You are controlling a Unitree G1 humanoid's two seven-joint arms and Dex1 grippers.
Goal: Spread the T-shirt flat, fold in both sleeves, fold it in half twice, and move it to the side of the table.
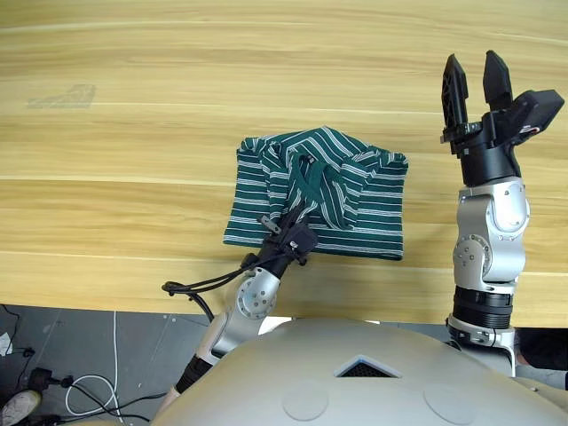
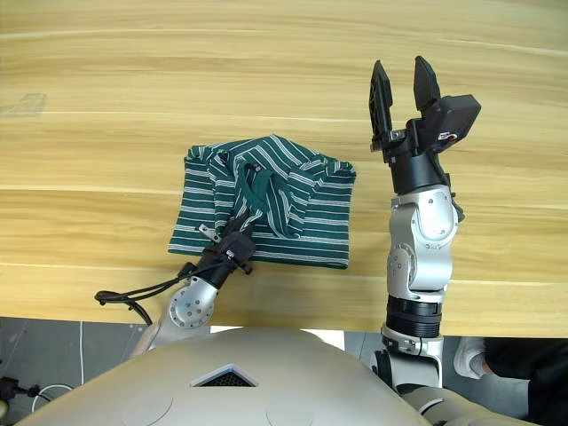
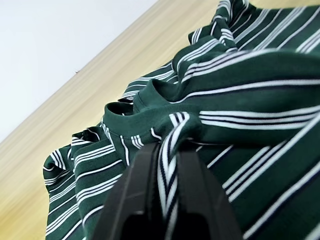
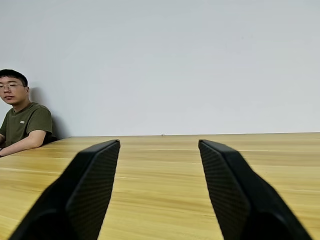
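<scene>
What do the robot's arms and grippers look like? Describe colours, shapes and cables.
Both arms are silver-grey with rounded joint housings and black wrists. The right arm has a black ribbed ring near its base. Thin black cables loop out from the left arm. The right gripper and left gripper each have two black fingers; the right's are flat and tapered.

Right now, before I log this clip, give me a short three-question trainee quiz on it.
1. True or false: the green white-striped T-shirt hangs over the light wooden table's edge.
2. Fill in: the right gripper, over bare table, is ___.
3. Which pinches the shirt's fabric? A) left gripper B) right gripper C) both
Key: 1 false; 2 open; 3 A.
</scene>
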